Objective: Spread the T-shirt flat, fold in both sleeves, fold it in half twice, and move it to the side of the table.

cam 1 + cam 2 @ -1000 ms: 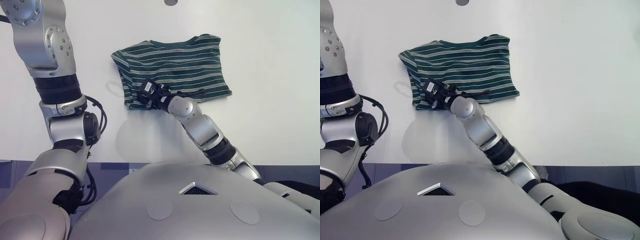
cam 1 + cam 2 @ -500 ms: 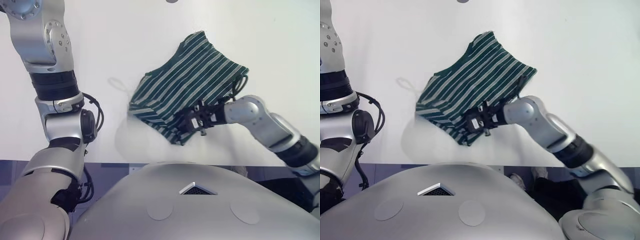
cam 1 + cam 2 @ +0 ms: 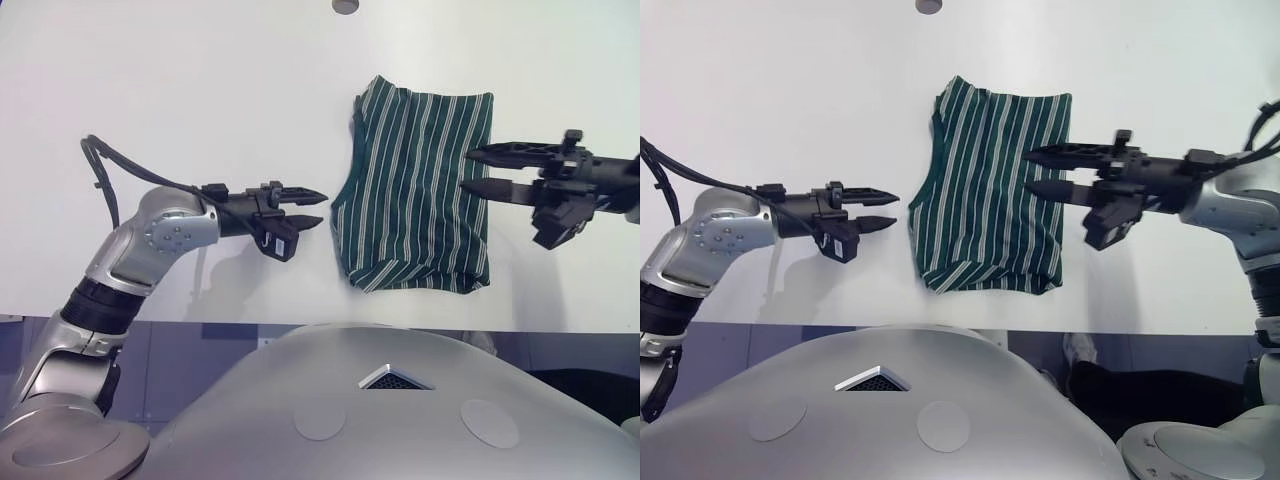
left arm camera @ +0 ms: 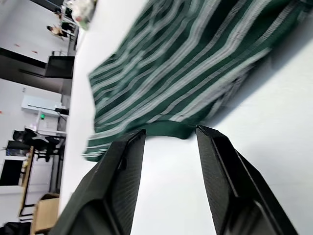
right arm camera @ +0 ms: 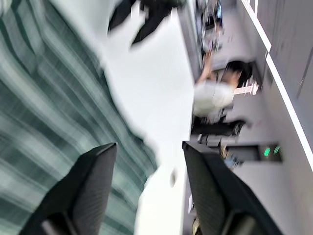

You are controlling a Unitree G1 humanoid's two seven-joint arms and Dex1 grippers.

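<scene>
1. The T-shirt (image 3: 415,190), dark green with pale stripes, lies folded into a rough rectangle on the white counter (image 3: 180,90). It sits right of centre, close to the near edge, with its stripes running near to far.
2. The left gripper (image 3: 318,208) is just left of the shirt and apart from it, jaws open and holding nothing.
3. The right gripper (image 3: 468,169) reaches in from the right, jaws open, tips over the shirt's right edge. Whether they touch the cloth is hard to judge.
4. The left wrist view shows the shirt's layered edge beyond the 2 black fingers (image 4: 122,181).
5. The right wrist view is blurred, with striped cloth beside its fingers (image 5: 83,196) and the left gripper farther off.
6. A small grey disc (image 3: 344,6) sits at the counter's far edge.
</scene>
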